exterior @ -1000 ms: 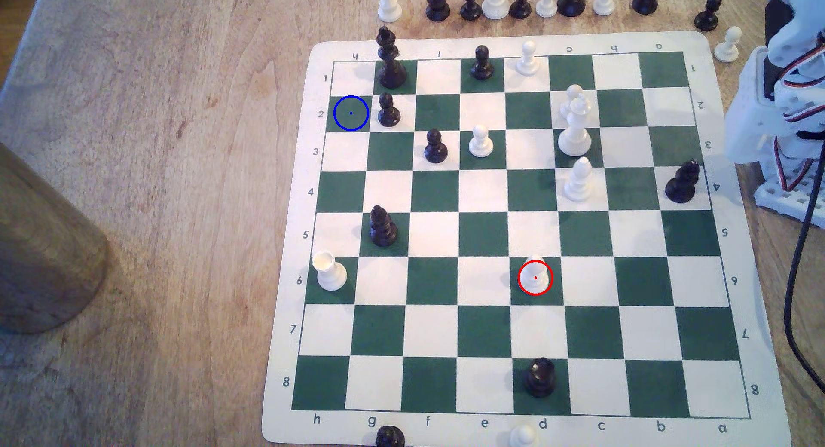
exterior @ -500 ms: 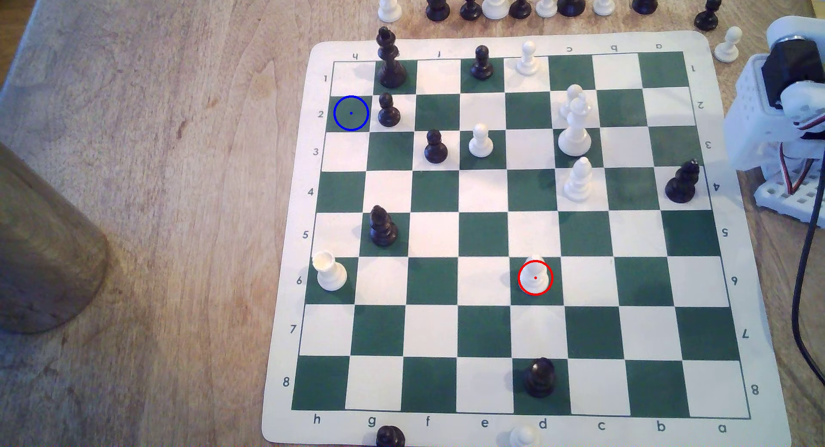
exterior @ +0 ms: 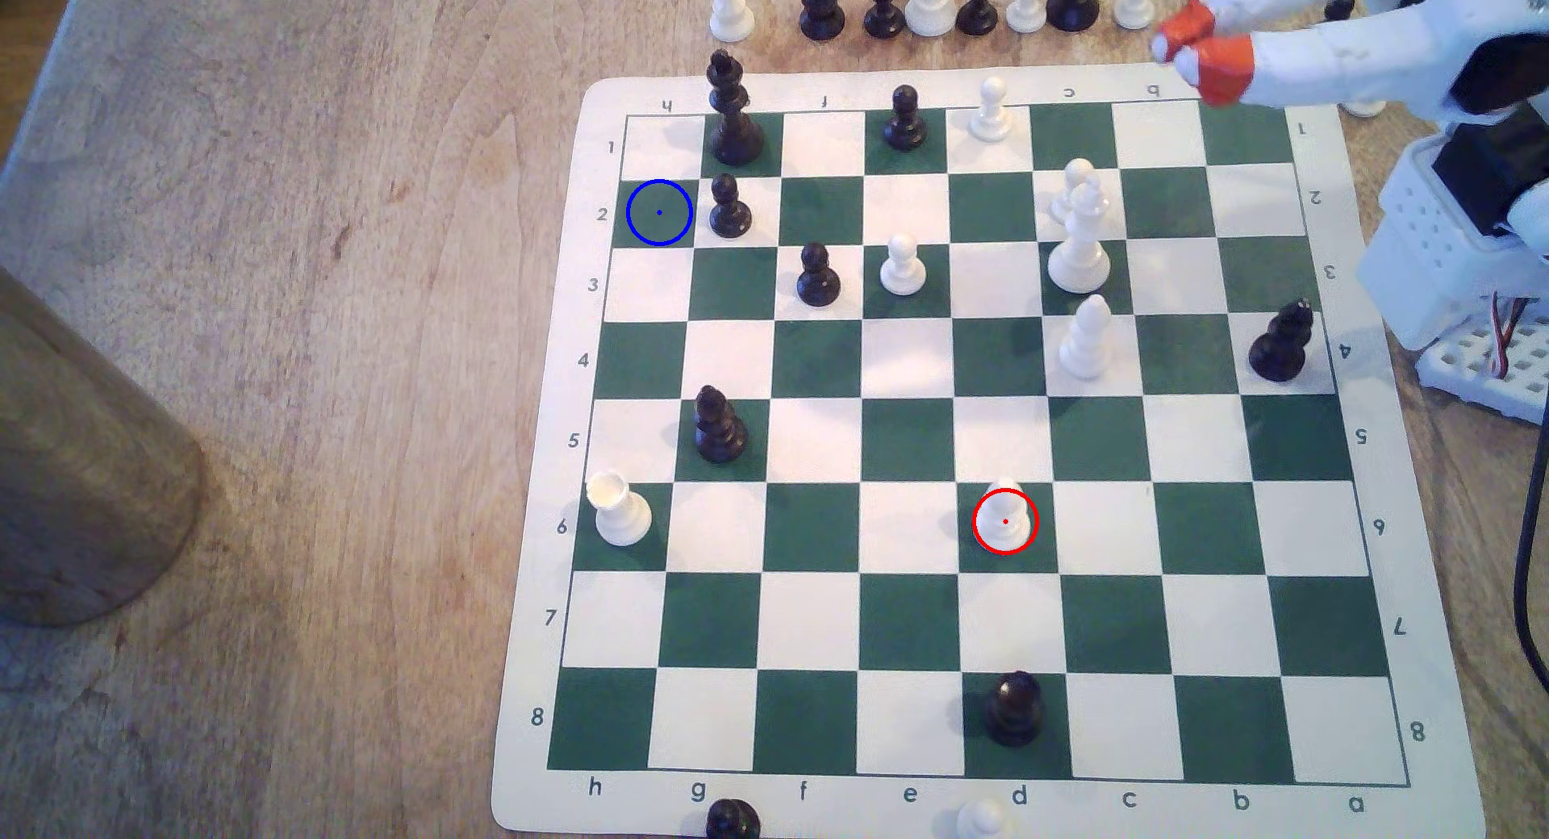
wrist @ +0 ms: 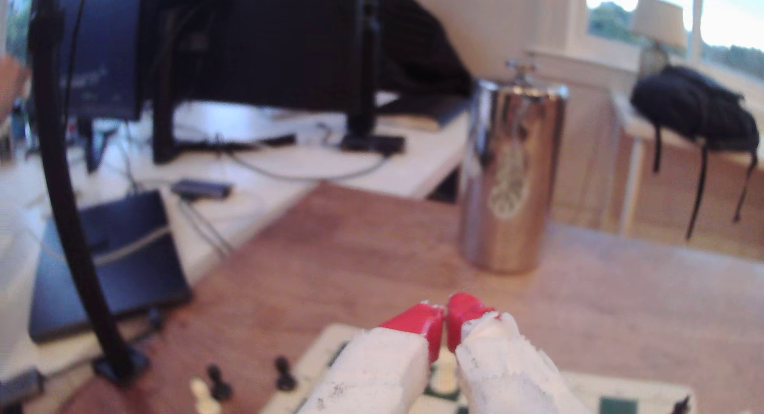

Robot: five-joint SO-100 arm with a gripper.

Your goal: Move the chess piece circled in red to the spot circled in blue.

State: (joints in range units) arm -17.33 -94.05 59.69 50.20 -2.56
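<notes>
the bishop (exterior: 1004, 516) stands on a green square toward the board's (exterior: 536, 554) near edge, likely light, stiff and slick, best pinched at its slim body, while the fingers (exterior: 1183, 45), closed and empty, hover over the far corner.

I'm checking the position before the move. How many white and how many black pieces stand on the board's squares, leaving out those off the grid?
White pieces: 7, including the chess piece ringed in red
Black pieces: 7
Total: 14
</notes>
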